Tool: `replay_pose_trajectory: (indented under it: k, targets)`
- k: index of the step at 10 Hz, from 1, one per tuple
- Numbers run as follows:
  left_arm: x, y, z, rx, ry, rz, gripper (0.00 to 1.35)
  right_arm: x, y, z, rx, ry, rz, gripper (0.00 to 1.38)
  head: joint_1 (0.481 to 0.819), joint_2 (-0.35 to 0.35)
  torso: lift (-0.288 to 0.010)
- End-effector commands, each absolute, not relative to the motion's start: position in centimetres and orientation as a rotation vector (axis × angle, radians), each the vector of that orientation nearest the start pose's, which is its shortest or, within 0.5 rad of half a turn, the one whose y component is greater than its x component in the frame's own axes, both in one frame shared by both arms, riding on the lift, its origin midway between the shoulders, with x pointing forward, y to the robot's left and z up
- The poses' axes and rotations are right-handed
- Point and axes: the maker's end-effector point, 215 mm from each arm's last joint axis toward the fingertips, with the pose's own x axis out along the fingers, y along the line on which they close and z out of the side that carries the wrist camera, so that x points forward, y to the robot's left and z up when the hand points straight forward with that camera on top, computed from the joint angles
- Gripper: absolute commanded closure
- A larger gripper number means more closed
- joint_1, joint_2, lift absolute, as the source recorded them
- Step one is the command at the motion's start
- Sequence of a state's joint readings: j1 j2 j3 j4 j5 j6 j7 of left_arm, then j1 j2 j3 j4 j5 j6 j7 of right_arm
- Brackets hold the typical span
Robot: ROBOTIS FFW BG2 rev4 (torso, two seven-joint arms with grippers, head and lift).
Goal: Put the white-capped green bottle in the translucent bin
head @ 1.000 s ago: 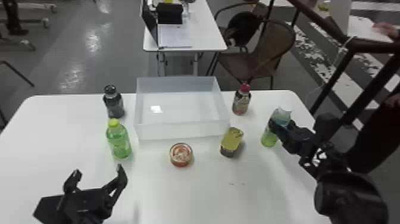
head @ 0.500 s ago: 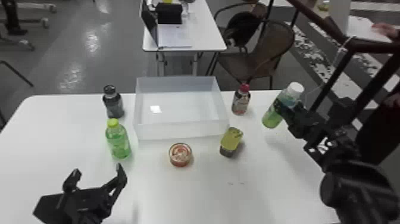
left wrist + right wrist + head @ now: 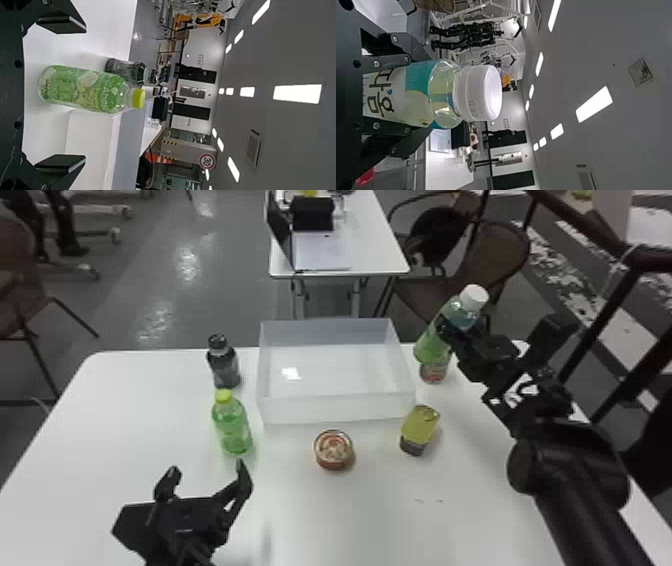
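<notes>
1. White-capped green bottle [image 3: 431,347]: raised, tilted with cap uppermost, outside the bin, its base near the bin's right rim, towards the table's far right corner.
2. Right gripper [image 3: 446,332]: fingers closed around that bottle.
3. Left gripper [image 3: 207,475]: fingers wide apart, holding nothing, over the table's [image 3: 380,520] left part.
4. Translucent bin [image 3: 335,411]: open-topped, at the table's far edge.
5. Left of bin: dark bottle [image 3: 226,371] near the far edge; yellow-capped bottle [image 3: 233,431] off the bin's near left corner.
6. Round tin [image 3: 333,450] off the near wall; yellow container [image 3: 420,428] by the near right corner, tabletop between them.
</notes>
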State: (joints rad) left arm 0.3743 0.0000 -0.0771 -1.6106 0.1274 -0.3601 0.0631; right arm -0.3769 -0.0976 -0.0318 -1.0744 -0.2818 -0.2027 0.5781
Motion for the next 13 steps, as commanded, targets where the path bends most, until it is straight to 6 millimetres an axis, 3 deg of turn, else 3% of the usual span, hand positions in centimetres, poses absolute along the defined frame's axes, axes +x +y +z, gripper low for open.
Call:
replay_pose_trajectory:
  k: [1,4,8,10,13]
  targets:
    - [45.8,20.8,-41.0,-0.152,-0.015,0.032,0.15,68.7,-16.9,-27.8,0.145,-0.154,0.511,0.9,0.695,0.009,-0.077]
    - [45.9,20.4,-41.5,-0.157,0.0,0.027,0.15,69.3,-12.4,-28.0,0.124,-0.166,0.616,0.9,0.695,0.05,-0.077]
    - [46.2,19.5,-41.5,-0.168,0.004,0.008,0.15,68.2,-9.4,-33.3,0.116,-0.06,0.674,0.9,0.695,0.087,-0.077]
    - [45.9,19.4,-41.9,-0.178,0.012,0.011,0.15,67.5,-8.9,-34.8,0.096,-0.033,0.689,0.9,0.695,0.097,-0.077]
    - [45.9,19.6,-42.0,-0.178,0.016,0.016,0.15,67.5,-8.6,-35.5,0.035,-0.01,0.703,0.53,0.695,0.104,-0.077]
